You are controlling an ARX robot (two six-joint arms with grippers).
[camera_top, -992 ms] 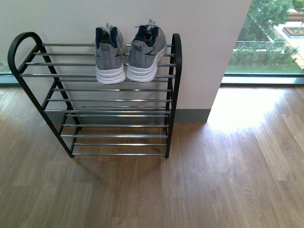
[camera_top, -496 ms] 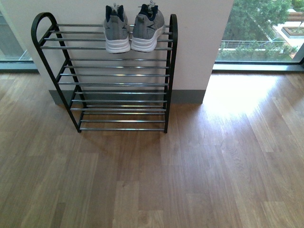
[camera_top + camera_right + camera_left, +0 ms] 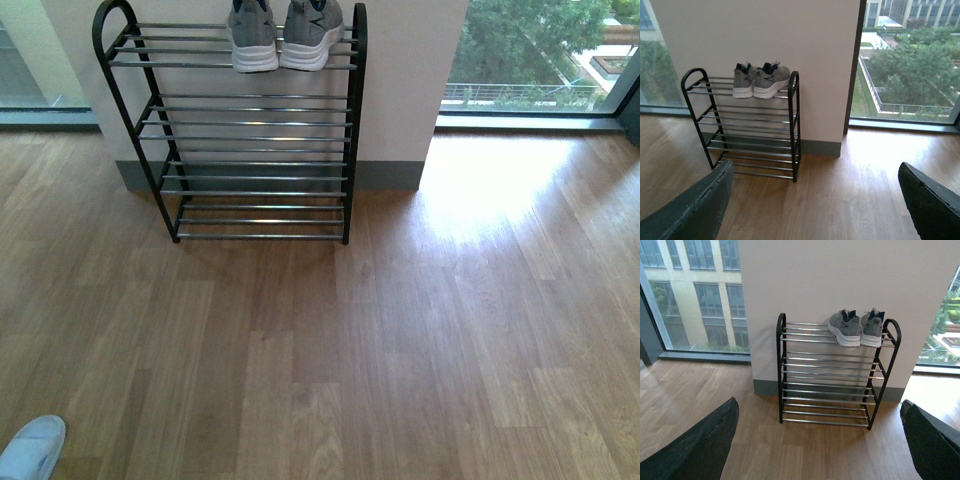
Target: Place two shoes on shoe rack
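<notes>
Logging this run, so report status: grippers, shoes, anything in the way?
Left gripper and right gripper open, empty. Shoes side by side on rack, top tier. Pale shoe toe on floor, away from rack.

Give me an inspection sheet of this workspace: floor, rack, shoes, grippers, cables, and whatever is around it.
Surface: wooden floor, in good light.
Job's things: two shoes side by side on the top tier of the shoe rack, toward its right end; lower tiers hold nothing.
Clutter: pale blue shoe tip at the near left edge of the front view.
Grippers: left gripper and right gripper open, holding nothing, apart from the rack.
Cables: nothing seen.
Surroundings: white wall behind the rack; window with trees outside.
</notes>
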